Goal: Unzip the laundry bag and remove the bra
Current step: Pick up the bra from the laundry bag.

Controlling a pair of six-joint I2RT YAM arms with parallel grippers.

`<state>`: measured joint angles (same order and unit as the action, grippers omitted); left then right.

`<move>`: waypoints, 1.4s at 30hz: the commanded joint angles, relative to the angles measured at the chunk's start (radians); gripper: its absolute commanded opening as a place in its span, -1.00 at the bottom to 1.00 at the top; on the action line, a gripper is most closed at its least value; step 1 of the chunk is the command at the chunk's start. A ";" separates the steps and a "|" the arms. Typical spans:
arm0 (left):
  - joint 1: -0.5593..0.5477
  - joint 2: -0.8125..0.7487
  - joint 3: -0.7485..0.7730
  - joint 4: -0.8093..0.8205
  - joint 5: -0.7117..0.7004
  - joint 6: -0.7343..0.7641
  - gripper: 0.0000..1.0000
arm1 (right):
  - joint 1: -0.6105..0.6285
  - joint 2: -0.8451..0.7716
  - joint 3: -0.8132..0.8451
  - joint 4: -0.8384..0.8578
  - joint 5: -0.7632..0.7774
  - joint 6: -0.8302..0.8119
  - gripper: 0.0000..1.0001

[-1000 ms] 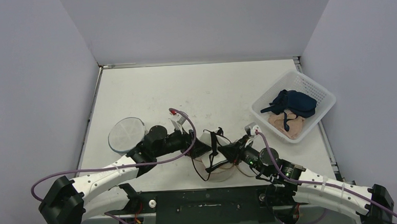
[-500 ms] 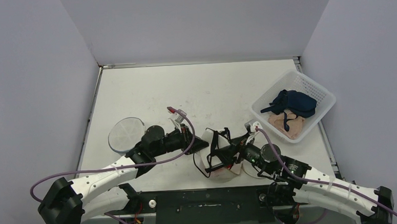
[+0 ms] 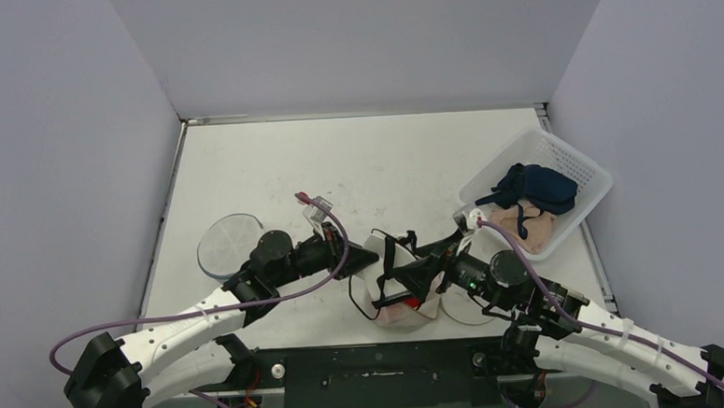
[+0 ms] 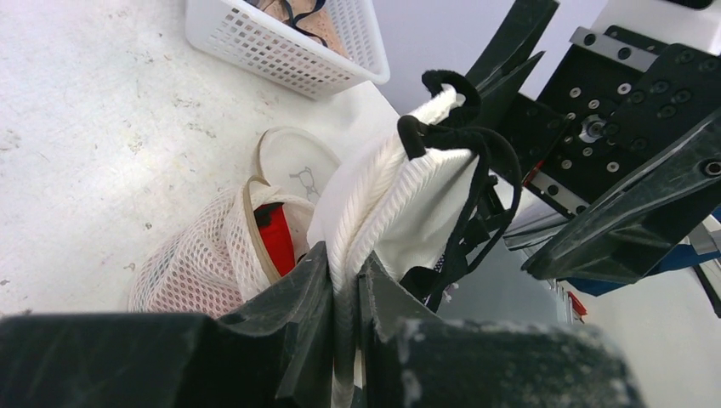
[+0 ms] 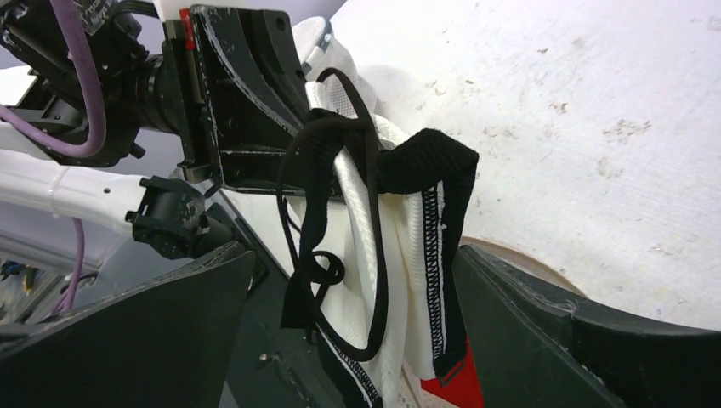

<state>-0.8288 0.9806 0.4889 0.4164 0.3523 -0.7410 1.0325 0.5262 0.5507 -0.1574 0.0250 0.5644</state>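
The left tool (image 4: 344, 279) was clenched on the bra (image 4: 400, 204), pinching a fold of its white ribbed fabric between the two fingers. The bra hung in the air above the near middle of the table (image 3: 337, 158), its black straps looping down. The right tool (image 5: 353, 255) was released, its jaws spread wide on either side of the bra; whether they touched the cloth could not be told. The two tools faced each other closely, the left coming in from the left and the right from the right.

Below the bra, at the near edge of the table, lay the white mesh laundry bag (image 4: 195, 263), with its mouth gaping and a red item (image 4: 274, 231) showing inside. A white basket (image 3: 581, 169) stood well apart at the right side of the table, holding a navy garment (image 3: 535, 186) and a beige garment (image 3: 523, 225).
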 commanded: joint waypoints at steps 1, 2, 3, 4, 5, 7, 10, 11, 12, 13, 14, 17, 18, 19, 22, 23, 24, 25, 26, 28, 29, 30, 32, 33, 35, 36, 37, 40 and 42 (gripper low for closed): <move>0.008 -0.041 0.046 0.125 0.005 -0.023 -0.93 | -0.008 0.016 0.012 0.074 -0.070 0.070 0.80; 0.008 -0.049 0.042 0.140 0.005 -0.028 -0.93 | -0.008 0.014 0.009 0.082 -0.076 0.077 0.80; 0.010 -0.063 0.036 0.149 0.003 -0.031 -0.94 | -0.008 0.010 0.009 0.085 -0.082 0.083 0.80; 0.012 -0.071 0.034 0.154 0.001 -0.032 -0.94 | -0.008 0.008 0.010 0.086 -0.081 0.086 0.80; 0.014 -0.081 0.032 0.154 -0.001 -0.032 -0.95 | -0.008 0.003 0.012 0.082 -0.079 0.088 0.80; 0.022 -0.109 0.028 0.151 -0.008 -0.030 -0.98 | -0.008 -0.011 0.018 0.070 -0.071 0.090 0.80; 0.037 -0.140 0.030 0.132 -0.017 -0.026 -1.00 | -0.008 -0.043 0.027 0.063 -0.071 0.095 0.80; 0.043 -0.149 0.030 0.132 -0.013 -0.026 -1.00 | -0.008 -0.051 0.031 0.064 -0.073 0.097 0.80; 0.047 -0.155 0.032 0.134 -0.007 -0.026 -1.00 | -0.008 -0.055 0.036 0.065 -0.076 0.101 0.80; 0.051 -0.161 0.034 0.137 0.001 -0.026 -1.00 | -0.008 -0.058 0.039 0.067 -0.084 0.106 0.80; 0.054 -0.165 0.037 0.142 0.012 -0.027 -1.00 | -0.008 -0.059 0.041 0.072 -0.091 0.112 0.79; 0.058 -0.171 0.045 0.167 0.045 -0.035 -1.00 | -0.008 -0.053 0.038 0.117 -0.131 0.146 0.80; 0.059 -0.173 0.050 0.172 0.053 -0.036 -1.00 | -0.008 -0.049 0.034 0.146 -0.149 0.164 0.79; 0.059 -0.173 0.054 0.177 0.058 -0.039 -1.00 | -0.008 -0.043 0.030 0.184 -0.166 0.179 0.80; 0.059 -0.173 0.064 0.200 0.073 -0.054 -1.00 | -0.008 -0.005 0.044 0.200 -0.168 0.202 0.80; 0.059 -0.173 0.066 0.209 0.077 -0.060 -1.00 | -0.008 0.003 0.047 0.199 -0.162 0.204 0.79; 0.059 -0.171 0.068 0.218 0.083 -0.066 -1.00 | -0.008 0.010 0.048 0.197 -0.151 0.205 0.79; 0.059 -0.172 0.071 0.225 0.088 -0.072 -1.00 | -0.008 0.016 0.050 0.203 -0.146 0.205 0.80; 0.059 -0.171 0.076 0.226 0.092 -0.075 -1.00 | -0.007 0.024 0.049 0.219 -0.150 0.208 0.80; 0.059 -0.167 0.082 0.224 0.096 -0.079 -1.00 | -0.008 0.046 0.056 0.238 -0.161 0.212 0.82; 0.059 -0.167 0.083 0.222 0.095 -0.080 -1.00 | -0.008 0.057 0.059 0.251 -0.172 0.215 0.89; 0.059 -0.166 0.086 0.220 0.094 -0.081 -1.00 | -0.006 0.065 0.058 0.267 -0.180 0.219 1.00; 0.059 -0.165 0.086 0.210 0.090 -0.081 -1.00 | -0.006 0.069 0.056 0.293 -0.181 0.225 0.55; 0.058 -0.166 0.086 0.204 0.087 -0.080 -1.00 | -0.006 0.068 0.055 0.302 -0.177 0.227 0.31; 0.057 -0.167 0.084 0.188 0.078 -0.076 -1.00 | -0.006 0.063 0.055 0.316 -0.171 0.231 -0.04; 0.057 -0.167 0.081 0.183 0.075 -0.077 -0.99 | -0.006 0.064 0.058 0.317 -0.167 0.230 -0.20; 0.058 -0.167 0.079 0.177 0.071 -0.079 -0.90 | -0.006 0.063 0.059 0.318 -0.164 0.229 -0.33; 0.059 -0.171 0.079 0.146 0.051 -0.083 -0.31 | -0.006 0.057 0.074 0.299 -0.141 0.214 -0.77; 0.059 -0.181 0.084 0.107 0.029 -0.082 0.26 | -0.006 0.047 0.093 0.265 -0.106 0.187 -0.89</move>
<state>-0.7757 0.8238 0.5266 0.5552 0.4175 -0.8127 1.0325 0.5976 0.5694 0.0719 -0.1337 0.7856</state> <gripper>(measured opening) 0.426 0.121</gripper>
